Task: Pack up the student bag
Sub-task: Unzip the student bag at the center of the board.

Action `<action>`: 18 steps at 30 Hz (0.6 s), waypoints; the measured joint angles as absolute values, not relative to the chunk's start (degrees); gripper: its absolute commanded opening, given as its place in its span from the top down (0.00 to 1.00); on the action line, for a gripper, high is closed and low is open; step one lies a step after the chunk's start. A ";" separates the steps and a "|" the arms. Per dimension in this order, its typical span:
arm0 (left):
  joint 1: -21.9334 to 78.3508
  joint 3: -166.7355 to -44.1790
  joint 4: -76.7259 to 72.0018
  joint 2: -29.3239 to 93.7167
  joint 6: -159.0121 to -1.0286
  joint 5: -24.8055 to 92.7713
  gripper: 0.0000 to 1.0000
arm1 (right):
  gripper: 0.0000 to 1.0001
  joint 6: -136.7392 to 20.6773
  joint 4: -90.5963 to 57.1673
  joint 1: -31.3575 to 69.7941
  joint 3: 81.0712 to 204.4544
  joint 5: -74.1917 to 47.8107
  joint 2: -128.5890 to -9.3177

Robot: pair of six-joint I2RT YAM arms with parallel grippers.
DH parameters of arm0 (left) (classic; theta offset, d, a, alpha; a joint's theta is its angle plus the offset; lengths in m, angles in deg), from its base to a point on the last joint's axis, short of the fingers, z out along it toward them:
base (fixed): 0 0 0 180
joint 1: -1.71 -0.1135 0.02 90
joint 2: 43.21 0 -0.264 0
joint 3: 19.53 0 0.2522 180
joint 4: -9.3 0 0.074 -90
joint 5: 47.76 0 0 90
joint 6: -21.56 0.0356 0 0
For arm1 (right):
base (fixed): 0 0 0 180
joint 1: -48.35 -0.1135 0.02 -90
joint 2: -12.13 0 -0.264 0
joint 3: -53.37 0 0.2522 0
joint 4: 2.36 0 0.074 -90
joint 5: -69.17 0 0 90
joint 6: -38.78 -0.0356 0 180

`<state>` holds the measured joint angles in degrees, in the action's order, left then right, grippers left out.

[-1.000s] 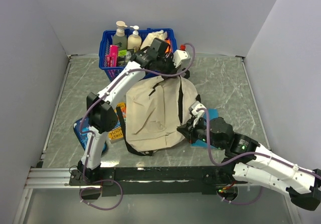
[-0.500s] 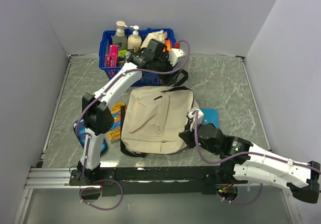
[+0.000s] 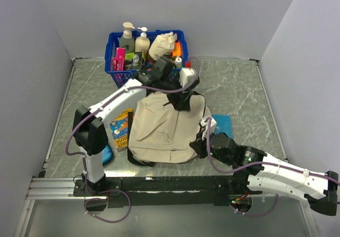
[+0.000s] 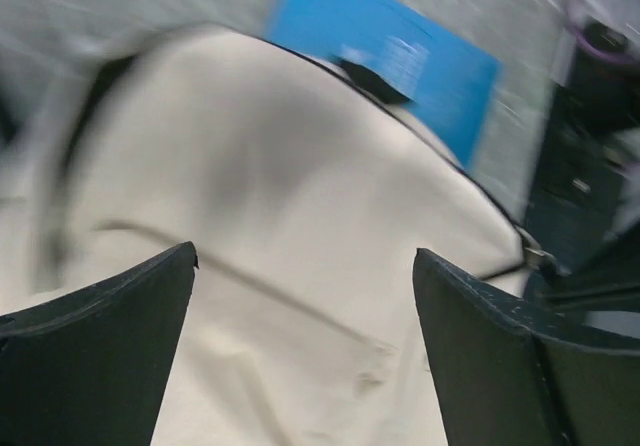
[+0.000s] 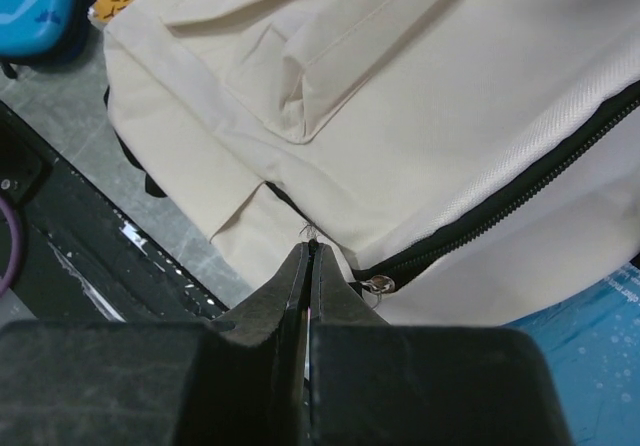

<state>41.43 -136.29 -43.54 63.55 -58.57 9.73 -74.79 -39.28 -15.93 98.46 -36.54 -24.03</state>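
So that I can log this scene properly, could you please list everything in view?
student bag: one, cream, lying flat mid-table
basket: one, blue, far edge, filled
pump bottles: two, pale, in the basket
pink pack: one, pink, basket's left side
bundle: one, cream, basket's right side
flat sheet: one, blue, right of the bag, partly under it
book: one, yellow and blue, left of the bag
pencil case: one, blue, near-left of the bag
table: one, grey marbled
left end effector: one, black, open above the bag
right end effector: one, black, shut at the bag's near edge by the zipper
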 measured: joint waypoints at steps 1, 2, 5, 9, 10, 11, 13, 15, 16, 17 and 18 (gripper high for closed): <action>42.07 -134.61 -43.10 63.92 -59.03 8.25 0.10 | 1.00 -74.81 -39.06 -15.93 98.46 -36.40 -24.03; 42.79 -133.53 -43.10 64.64 -59.73 6.78 0.11 | 1.00 -74.81 -38.90 -15.93 98.46 -36.30 -24.03; 44.23 -133.58 -42.90 68.47 -61.72 3.96 0.08 | 1.00 -74.79 -38.80 -15.97 98.46 -36.21 -24.01; 44.38 -134.74 -42.01 72.80 -64.98 1.56 0.05 | 1.00 -74.77 -38.80 -16.03 98.46 -36.19 -24.01; 44.38 -134.85 -41.83 73.28 -66.07 0.88 0.05 | 1.00 -74.77 -38.80 -16.01 98.46 -36.21 -24.01; 44.32 -134.93 -41.72 73.56 -66.72 0.31 0.05 | 1.00 -74.75 -38.80 -16.01 98.46 -36.21 -23.99; 44.30 -135.41 -41.35 73.87 -68.10 -1.24 0.05 | 1.00 -74.72 -38.80 -16.01 98.46 -36.21 -23.97; 44.41 -135.66 -40.82 73.89 -69.04 -3.05 0.06 | 1.00 -74.61 -38.80 -16.01 98.46 -36.21 -23.97; 44.52 -135.76 -40.63 73.89 -69.50 -4.15 0.06 | 1.00 -74.53 -38.80 -16.01 98.46 -36.23 -23.97; 44.56 -135.76 -40.45 73.91 -69.81 -5.55 0.07 | 1.00 -74.40 -38.80 -16.01 98.46 -36.23 -23.97; 44.65 -135.76 -40.43 73.91 -70.00 -6.84 0.07 | 1.00 -74.29 -38.80 -16.01 98.46 -36.23 -23.99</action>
<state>44.65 -135.76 -40.43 73.91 -70.00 -6.84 -74.29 -38.80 -16.01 98.46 -36.23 -23.99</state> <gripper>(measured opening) 0.940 0.019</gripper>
